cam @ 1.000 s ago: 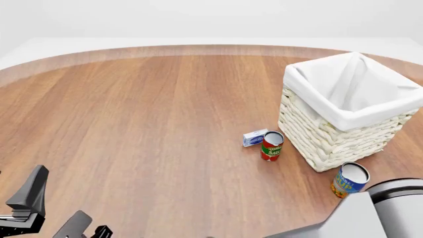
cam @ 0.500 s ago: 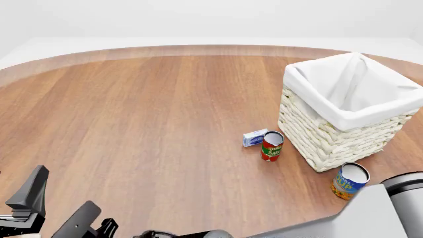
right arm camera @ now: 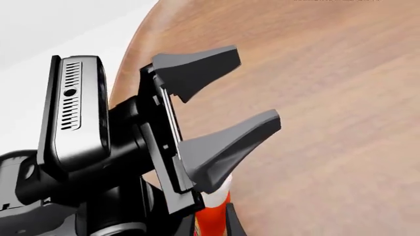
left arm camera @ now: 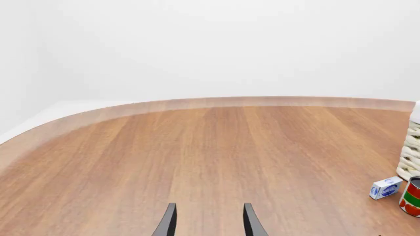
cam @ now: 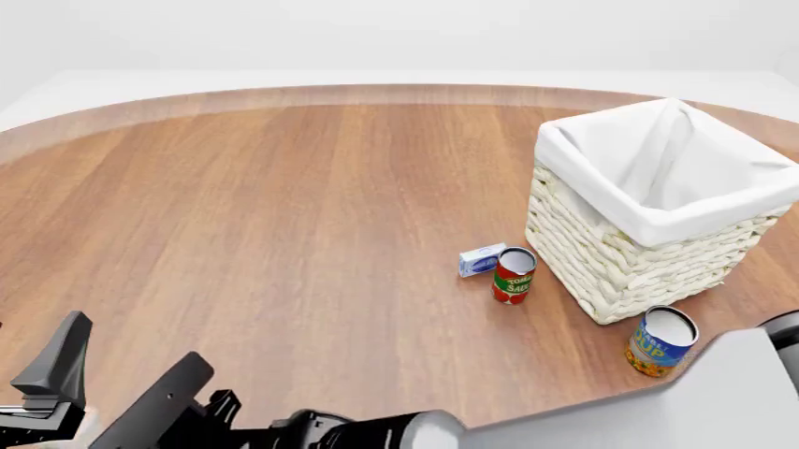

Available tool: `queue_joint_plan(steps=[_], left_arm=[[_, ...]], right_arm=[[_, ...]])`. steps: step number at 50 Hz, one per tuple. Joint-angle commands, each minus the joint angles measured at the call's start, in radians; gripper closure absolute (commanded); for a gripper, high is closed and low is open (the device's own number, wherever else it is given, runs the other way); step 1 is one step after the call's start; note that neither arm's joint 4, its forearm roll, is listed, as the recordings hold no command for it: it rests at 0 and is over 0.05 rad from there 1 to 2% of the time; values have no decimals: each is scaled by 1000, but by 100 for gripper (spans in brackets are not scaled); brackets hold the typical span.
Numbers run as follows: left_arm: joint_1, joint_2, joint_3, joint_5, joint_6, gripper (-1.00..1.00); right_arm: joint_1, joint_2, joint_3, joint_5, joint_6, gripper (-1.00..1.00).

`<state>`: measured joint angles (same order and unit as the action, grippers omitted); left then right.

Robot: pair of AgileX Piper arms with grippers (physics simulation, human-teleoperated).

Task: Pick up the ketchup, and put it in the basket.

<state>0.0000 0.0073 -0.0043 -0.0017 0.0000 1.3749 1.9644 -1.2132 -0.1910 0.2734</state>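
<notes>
Left gripper [left arm camera: 208, 225] spread wide and empty in its own wrist view, bare table [left arm camera: 210, 147] ahead and the basket [left arm camera: 412, 147] beyond. From the front, no ketchup in sight, only the right arm [cam: 374, 432] lying across the near edge, its gripper's state impossible to tell. Through the right wrist, a sliver of ketchup [right arm camera: 210, 216] close by the left gripper near the table's rim; probably light, smooth, squeezable plastic, so grip gently mid-body and lift clear of the edge.

Round wooden counter [cam: 312, 234]. Red-green can [cam: 514, 275] upright near middle-right, small white-blue box [cam: 481, 259] lying just beside it, to the left. Blue-yellow can [cam: 660, 341] upright nearer the front edge, apart from other two.
</notes>
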Motion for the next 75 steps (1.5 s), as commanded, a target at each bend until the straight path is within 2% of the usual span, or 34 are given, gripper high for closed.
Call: queue_joint_plan(steps=[1,42,75], left_arm=[[0,0,0,0,0,-100],[0,0,0,0,0,-100],[0,0,0,0,0,-100]], right_arm=[[-17,-21,14,-11,17,100],[-106,-51,49,-29,42,100],[-205,-144,61,-5,24,100]])
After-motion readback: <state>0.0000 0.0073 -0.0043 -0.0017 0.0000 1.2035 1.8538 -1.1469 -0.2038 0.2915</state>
